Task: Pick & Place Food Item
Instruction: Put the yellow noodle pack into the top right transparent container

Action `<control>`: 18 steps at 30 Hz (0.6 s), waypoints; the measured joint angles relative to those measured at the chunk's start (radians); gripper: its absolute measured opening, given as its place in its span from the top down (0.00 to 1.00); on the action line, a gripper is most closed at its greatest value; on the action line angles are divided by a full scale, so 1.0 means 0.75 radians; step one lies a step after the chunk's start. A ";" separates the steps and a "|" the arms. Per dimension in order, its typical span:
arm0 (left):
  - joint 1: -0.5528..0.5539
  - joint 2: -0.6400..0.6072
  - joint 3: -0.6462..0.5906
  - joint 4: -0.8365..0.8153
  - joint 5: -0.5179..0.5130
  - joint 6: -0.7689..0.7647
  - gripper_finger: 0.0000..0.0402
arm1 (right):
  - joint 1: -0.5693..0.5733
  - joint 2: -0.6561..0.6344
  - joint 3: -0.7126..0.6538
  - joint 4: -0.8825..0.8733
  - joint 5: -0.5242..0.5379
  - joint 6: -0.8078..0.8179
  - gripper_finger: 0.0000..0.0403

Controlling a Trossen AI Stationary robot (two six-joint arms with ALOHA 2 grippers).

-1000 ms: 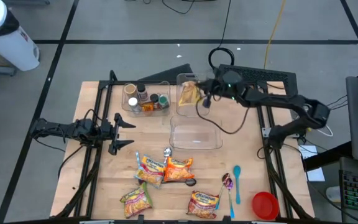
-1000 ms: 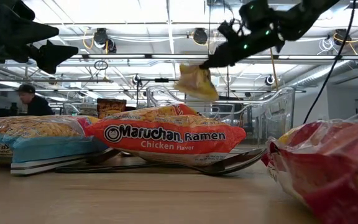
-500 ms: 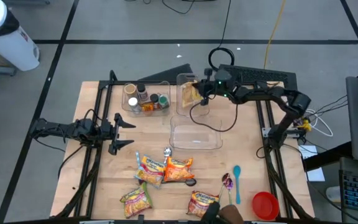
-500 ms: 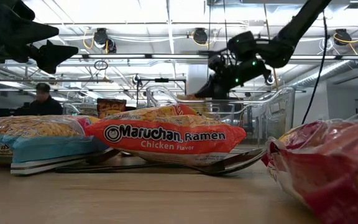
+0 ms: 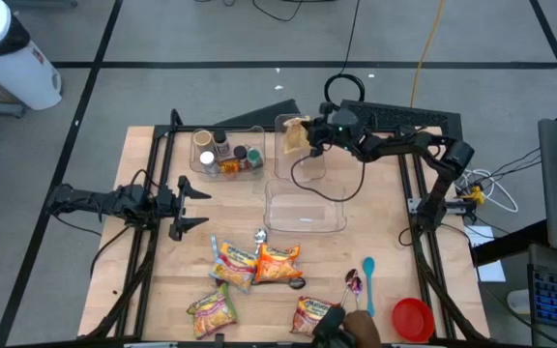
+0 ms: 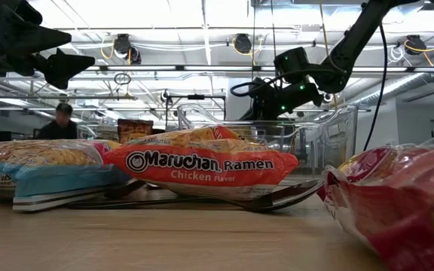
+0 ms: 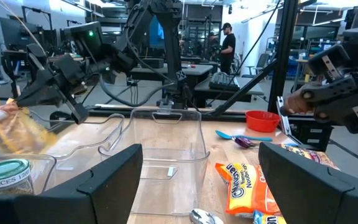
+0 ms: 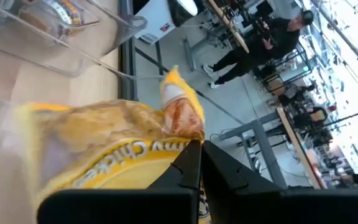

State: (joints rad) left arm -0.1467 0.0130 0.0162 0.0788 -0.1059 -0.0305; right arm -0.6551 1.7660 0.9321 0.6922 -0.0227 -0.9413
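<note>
Carried farther back and lower within the last second, a yellow ramen packet is now held by the right claw inside the tall clear bin at the far side of the surface. The claw is seen clamped together on the packet's edge, so the bag hangs below it for release into the bin. The left claw is kept waiting at the left, its fingers apart. More ramen packets are left lying near the front edge, in front of an empty clear tray, presumably awaiting collection. A spice bin is seen beside the tall one.
</note>
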 joint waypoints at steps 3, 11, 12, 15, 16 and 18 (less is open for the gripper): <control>0.000 0.000 0.000 0.000 0.000 0.000 0.19 | -0.009 -0.001 0.000 0.001 0.000 0.027 0.99; 0.000 0.000 0.000 0.000 0.000 0.000 0.19 | -0.058 -0.001 0.000 -0.015 0.003 0.139 0.87; 0.000 0.000 0.000 0.000 0.000 0.000 0.19 | -0.061 -0.001 0.000 -0.017 0.003 0.146 0.84; 0.000 0.000 0.000 0.000 0.000 0.000 0.19 | -0.063 -0.001 0.000 -0.018 0.002 0.157 0.75; 0.000 0.000 0.000 0.000 0.000 0.000 0.19 | -0.063 -0.001 0.000 -0.015 0.002 0.156 0.72; 0.000 0.000 0.000 0.000 0.000 0.000 0.19 | -0.062 -0.002 0.000 -0.010 0.004 0.156 0.66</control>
State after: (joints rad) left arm -0.1466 0.0132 0.0162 0.0788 -0.1059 -0.0307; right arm -0.7018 1.7649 0.9321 0.6849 -0.0198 -0.8246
